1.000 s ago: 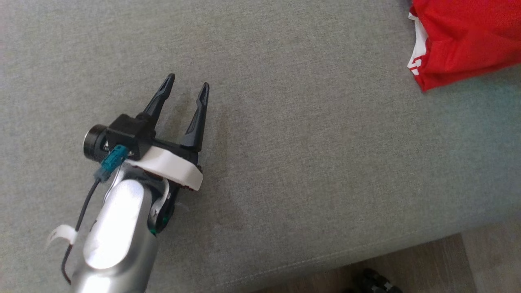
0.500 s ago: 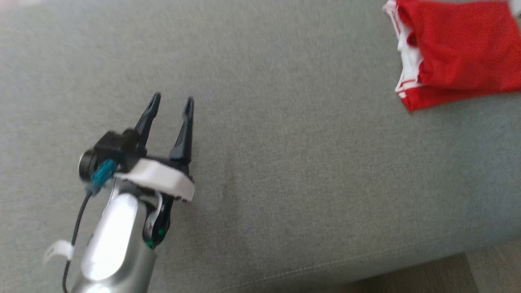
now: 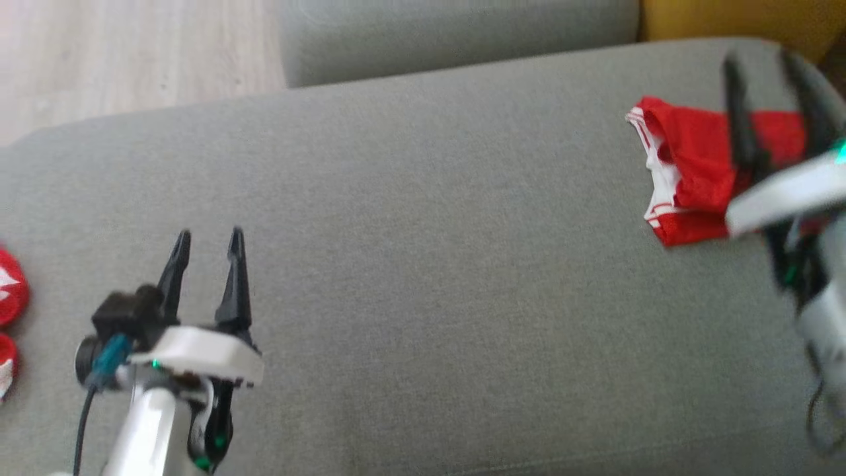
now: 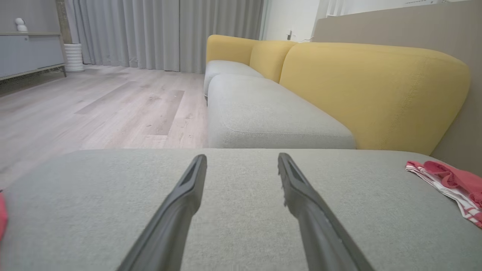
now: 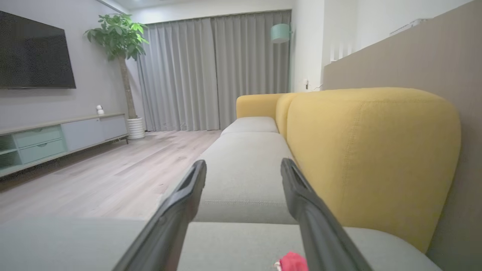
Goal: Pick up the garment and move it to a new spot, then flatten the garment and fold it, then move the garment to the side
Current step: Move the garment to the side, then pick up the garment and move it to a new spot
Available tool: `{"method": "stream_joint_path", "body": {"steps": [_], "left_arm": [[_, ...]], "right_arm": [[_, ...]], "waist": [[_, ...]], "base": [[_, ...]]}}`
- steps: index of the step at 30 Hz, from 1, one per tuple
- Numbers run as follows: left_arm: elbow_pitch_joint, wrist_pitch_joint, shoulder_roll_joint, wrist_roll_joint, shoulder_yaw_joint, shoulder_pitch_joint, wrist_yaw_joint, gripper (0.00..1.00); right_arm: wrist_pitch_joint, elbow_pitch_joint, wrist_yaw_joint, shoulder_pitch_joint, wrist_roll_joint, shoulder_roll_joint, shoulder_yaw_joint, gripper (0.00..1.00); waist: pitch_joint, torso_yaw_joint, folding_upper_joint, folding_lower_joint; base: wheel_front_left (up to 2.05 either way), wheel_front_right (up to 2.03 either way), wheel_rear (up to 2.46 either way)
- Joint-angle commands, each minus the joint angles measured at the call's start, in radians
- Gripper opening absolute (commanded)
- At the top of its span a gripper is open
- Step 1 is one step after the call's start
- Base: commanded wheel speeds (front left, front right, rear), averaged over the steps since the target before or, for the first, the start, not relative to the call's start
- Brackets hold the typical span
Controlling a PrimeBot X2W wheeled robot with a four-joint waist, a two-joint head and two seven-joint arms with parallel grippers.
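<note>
While the garment (image 3: pixel 691 168) is laid in a red, white-trimmed heap on the grey sofa seat (image 3: pixel 449 264), toward the right side of the head view and below the yellow backrest (image 3: pixel 727 20) in the top corner, both arms are held over the cushion with nothing gripped. The left end effector (image 3: pixel 209 237) is seen at the lower left of the head view, carried on a silver forearm (image 3: pixel 149 430) that rises from the bottom edge. Its two dark fingers are pointed away from the robot and spread apart, with bare grey fabric between them. In the left wrist view these fingers are shown low and nearly level above the seat, well apart from the garment, which is seen at the far right. The right end effector (image 3: pixel 760 66) is blurred at the right edge of the head view, its fingers likewise parted and empty, and the garment's right part is partly covered by it. In the right wrist view a small scrap of red is caught at the bottom edge beside one finger; whether it is touched cannot be told. A second red cloth (image 3: pixel 8 291) is cut off by the left edge of the head view.
</note>
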Motion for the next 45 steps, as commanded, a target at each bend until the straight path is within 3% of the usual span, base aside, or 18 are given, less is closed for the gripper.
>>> {"method": "stream_joint_path", "body": {"steps": [1,7,14,33,37,45], "left_arm": [[-0.041,-0.012,0.02,-0.005,0.046,-0.003,0.008,1.0],[-0.055,-0.012,0.0,-0.005,0.074,0.068,0.014,1.0],[-0.064,-0.012,-0.018,0.013,0.094,0.111,0.002,1.0],[-0.06,-0.012,-0.046,0.062,0.13,0.115,-0.021,1.0],[-0.059,-0.012,-0.048,0.07,0.133,0.104,-0.025,1.0],[-0.043,-0.012,-0.036,0.082,0.15,0.092,-0.02,1.0]], "right_arm": [[-0.007,-0.078,-0.001,0.075,-0.024,0.015,-0.025,1.0],[0.004,-0.235,-0.001,0.325,-0.042,0.102,-0.115,1.0],[0.006,-0.302,-0.001,0.489,-0.116,0.155,-0.171,1.0],[0.026,-0.326,-0.001,0.54,-0.239,0.226,-0.23,1.0],[0.032,-0.334,-0.001,0.542,-0.248,0.241,-0.224,1.0],[0.043,-0.32,-0.001,0.532,-0.241,0.262,-0.172,1.0]], "waist": [[-0.03,0.02,-0.0001,0.0001],[-0.058,0.035,-0.0001,0.0001],[-0.064,0.054,-0.0001,0.0001],[-0.069,0.065,-0.0001,0.0001],[-0.073,0.104,-0.0001,0.0001],[-0.082,0.272,-0.0001,0.0001]], "base": [[0.0,0.0,0.0],[0.0,0.0,0.0],[0.0,0.0,0.0],[0.0,0.0,0.0],[0.0,0.0,0.0],[0.0,0.0,0.0]]}}
